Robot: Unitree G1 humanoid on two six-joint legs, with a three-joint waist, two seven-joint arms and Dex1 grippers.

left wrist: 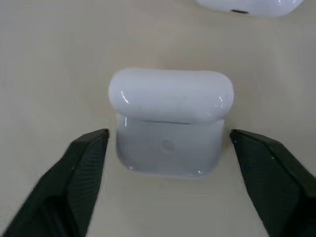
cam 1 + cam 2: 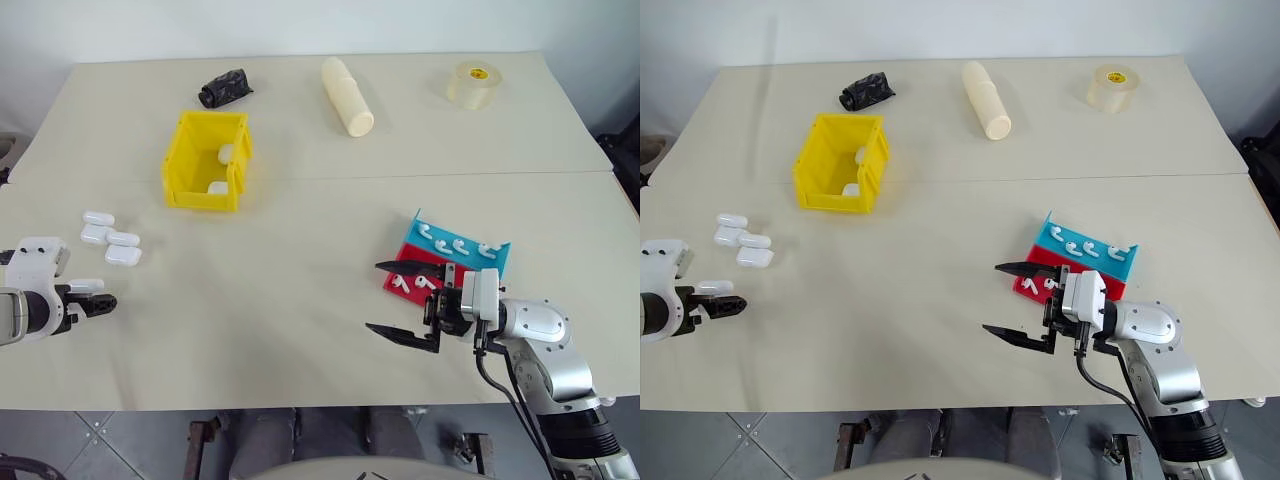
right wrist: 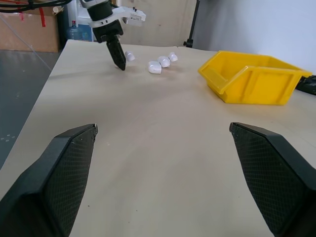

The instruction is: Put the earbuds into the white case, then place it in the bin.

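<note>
A white case [image 1: 168, 113] stands on the table between my left gripper's [image 1: 169, 133] two fingers, with a narrow gap on each side, so the gripper is open around it. In the head views this gripper [image 2: 95, 296] is at the table's far left, just in front of several more white cases [image 2: 110, 240]. The earbuds [image 2: 445, 243] lie in a blue tray [image 2: 500, 250] and a red tray [image 2: 392, 284] at the right. My right gripper [image 2: 375, 297] hovers open and empty just in front of these trays. The yellow bin [image 2: 180, 165] stands at the back left with two white cases inside.
At the back of the table lie a black crumpled object [image 2: 225, 88], a cream cylinder roll [image 2: 347, 96] and a roll of tape [image 2: 473, 84]. A seam [image 2: 400, 176] runs across the table behind the trays. The table's front edge is close to both grippers.
</note>
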